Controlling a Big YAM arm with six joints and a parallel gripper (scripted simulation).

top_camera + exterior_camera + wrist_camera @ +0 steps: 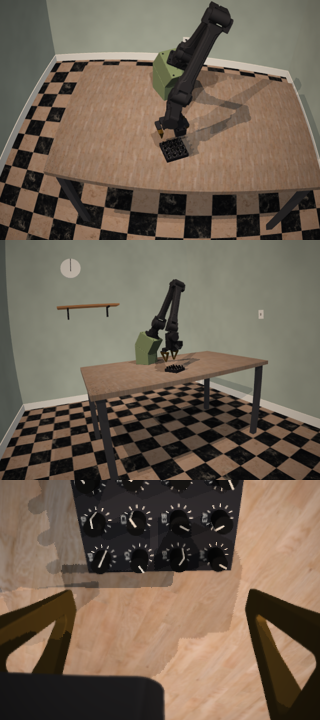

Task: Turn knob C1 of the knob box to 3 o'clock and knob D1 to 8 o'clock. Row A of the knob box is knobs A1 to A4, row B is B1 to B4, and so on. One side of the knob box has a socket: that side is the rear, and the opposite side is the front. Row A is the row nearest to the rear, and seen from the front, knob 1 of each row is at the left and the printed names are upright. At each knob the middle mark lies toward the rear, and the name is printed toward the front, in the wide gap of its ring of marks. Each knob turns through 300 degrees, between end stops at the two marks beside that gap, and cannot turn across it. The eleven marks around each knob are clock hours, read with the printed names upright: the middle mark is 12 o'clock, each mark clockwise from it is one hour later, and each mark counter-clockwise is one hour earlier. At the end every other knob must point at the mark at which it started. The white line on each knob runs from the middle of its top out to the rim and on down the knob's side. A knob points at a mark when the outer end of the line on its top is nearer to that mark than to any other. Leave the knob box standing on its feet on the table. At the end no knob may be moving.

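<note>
we see the knob box (pixel 173 149) standing on the wooden table (pixel 108 124), toward its front edge, a little way out from the green pedestal (pixel 162 74) that carries the black arm (pixel 191 64). the gripper (pixel 169 354) hangs above the table between pedestal and box, apart from the knobs, its jaws spread wide with nothing between them. in the wrist view the amber fingers frame bare wood, and the box's nearest rows of knobs (pixel 178 557) lie just beyond them. we cannot read the printed names.
</note>
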